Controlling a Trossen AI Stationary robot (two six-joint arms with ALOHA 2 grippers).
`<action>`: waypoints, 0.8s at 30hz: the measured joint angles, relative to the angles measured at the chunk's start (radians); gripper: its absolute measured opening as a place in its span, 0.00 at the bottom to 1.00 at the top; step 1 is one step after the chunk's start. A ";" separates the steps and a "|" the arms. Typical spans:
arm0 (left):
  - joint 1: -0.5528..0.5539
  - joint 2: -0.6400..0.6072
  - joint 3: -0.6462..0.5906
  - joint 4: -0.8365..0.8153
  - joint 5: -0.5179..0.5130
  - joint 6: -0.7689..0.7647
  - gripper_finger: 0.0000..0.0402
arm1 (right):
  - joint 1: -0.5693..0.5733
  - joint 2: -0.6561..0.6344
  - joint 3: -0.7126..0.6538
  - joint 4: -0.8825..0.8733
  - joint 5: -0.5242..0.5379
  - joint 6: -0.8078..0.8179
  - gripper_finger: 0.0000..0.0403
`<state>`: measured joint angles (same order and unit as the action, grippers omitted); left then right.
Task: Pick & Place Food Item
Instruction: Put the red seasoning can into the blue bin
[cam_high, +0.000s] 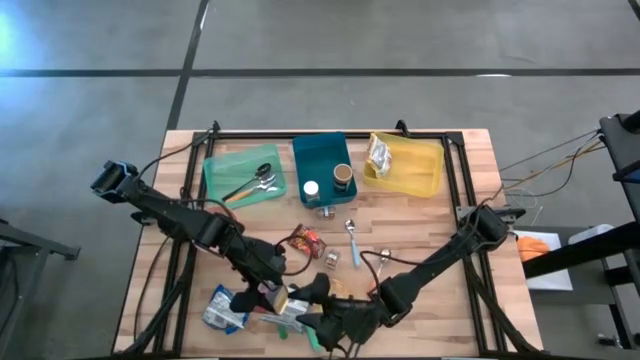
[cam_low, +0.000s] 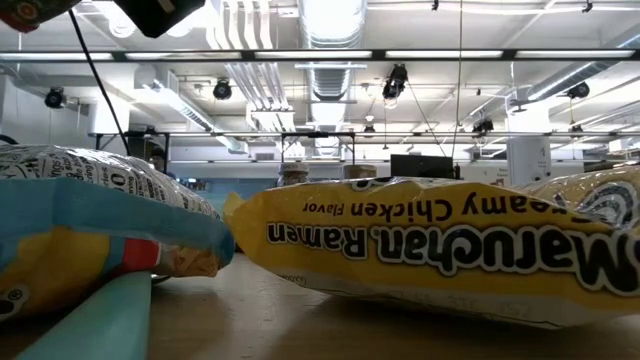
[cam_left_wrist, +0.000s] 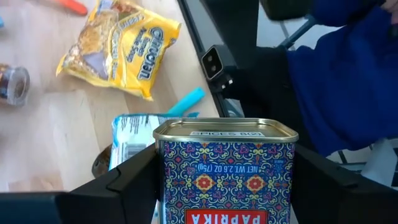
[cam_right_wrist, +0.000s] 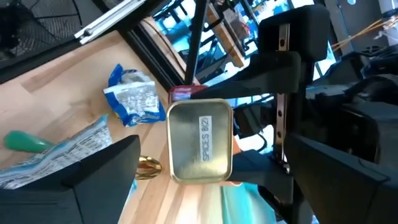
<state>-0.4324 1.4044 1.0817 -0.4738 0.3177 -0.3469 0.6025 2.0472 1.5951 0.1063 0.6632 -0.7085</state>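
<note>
The wooden surface (cam_high: 450, 240) carries three bins along its far edge: one green bin (cam_high: 243, 176), one teal bin (cam_high: 322, 168) and one yellow bin (cam_high: 405, 166). The green one holds metal cutlery, but how many pieces I cannot count. The teal one holds two small round containers. The yellow one holds one crinkled packet.

Both arms meet over the near edge of the surface, and there the high view is crowded: the dark links cover most of the packets, so their number is hard to tell. The lower right of the low view is filled by one yellow ramen packet (cam_low: 440, 250) lying flat, with a blue and white packet (cam_low: 90, 225) beside it at the left; both are cut off by the frame.

The paprika tin (cam_left_wrist: 224, 171) is held up above the near edge of the surface, between the fingers of the left tool (cam_left_wrist: 224, 186), which grips it on two opposite sides. Its lower part is cut off in the left wrist view. The right tool (cam_right_wrist: 205, 180) stands just beside the same tin, with its fingers spread wide on either side of the tin's metal end; they seem not to touch it, though the view is unclear.

One spoon (cam_high: 352, 240) lies on the middle of the surface, near one small red packet (cam_high: 307, 241).
</note>
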 joint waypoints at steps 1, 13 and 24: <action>0.003 0.000 0.000 0.007 0.008 0.001 0.69 | -0.001 0.000 0.000 0.003 -0.005 0.006 0.98; 0.031 0.000 0.000 0.121 0.070 0.015 0.69 | -0.019 0.000 0.000 0.034 -0.105 -0.002 0.98; 0.043 0.000 0.000 0.192 0.125 0.046 0.69 | -0.067 0.000 0.000 0.033 -0.135 -0.005 0.98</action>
<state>-0.3897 1.4044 1.0813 -0.2816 0.4423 -0.3010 0.5360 2.0472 1.5948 0.1394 0.5278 -0.7135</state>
